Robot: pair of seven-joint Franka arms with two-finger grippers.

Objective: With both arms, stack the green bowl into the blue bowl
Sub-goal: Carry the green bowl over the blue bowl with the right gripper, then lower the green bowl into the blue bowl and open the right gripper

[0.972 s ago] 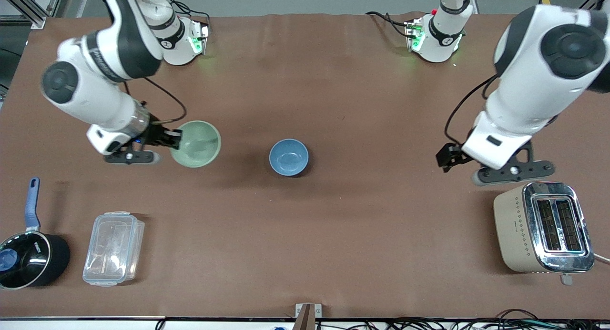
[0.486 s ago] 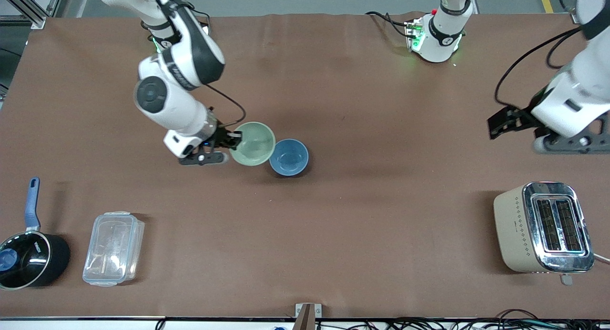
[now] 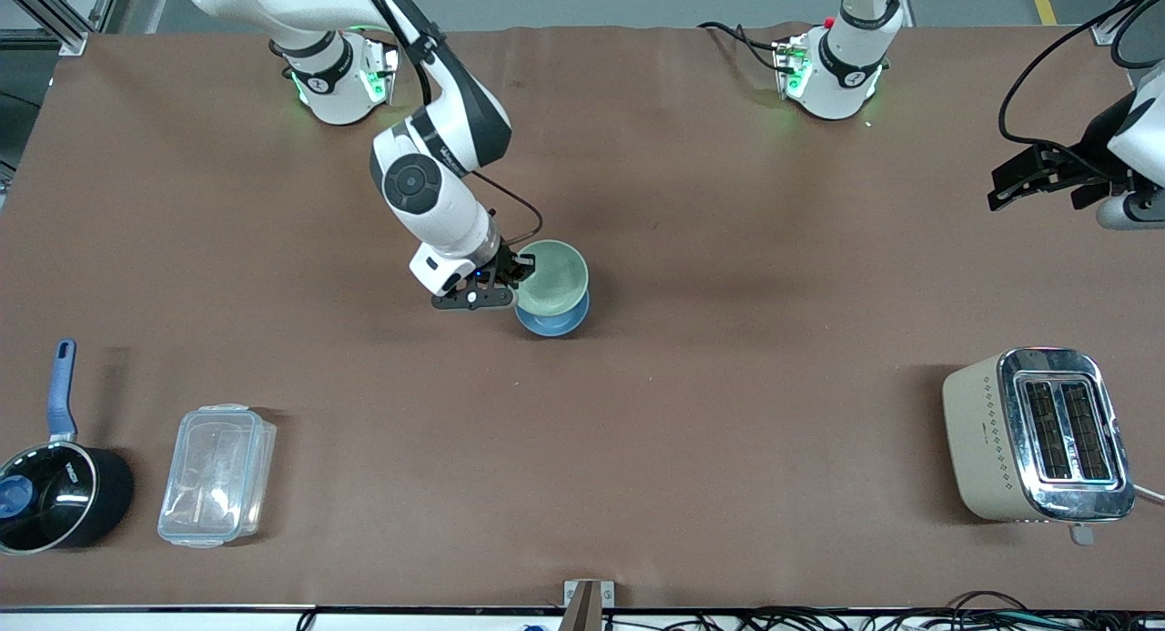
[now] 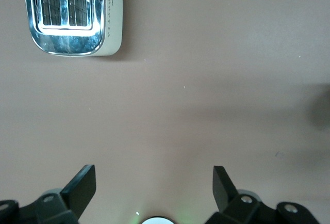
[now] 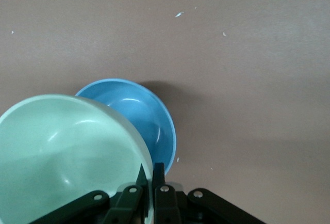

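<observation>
While the right gripper pinches the rim of the green bowl between closed fingers, we see that bowl held upright in the air over the blue bowl, which sits on the table about midway between the two arms' ends. The decisive relation is the offset between the two rims. In the front view the green bowl covers most of the blue bowl, leaving only a crescent on the side nearer the camera. In the right wrist view the green bowl overlaps the blue bowl only in part, so we judge the two centres are not yet aligned. The grasp is at the rim edge toward the right arm's end of the table, the bowl extending from the jaws toward the blue bowl. We judge the next move to be a short shift to centre, then a descent. The left gripper, its jaws wide and empty, waits over bare table toward the left arm's end, well apart from both bowls, with the toaster nearby.
</observation>
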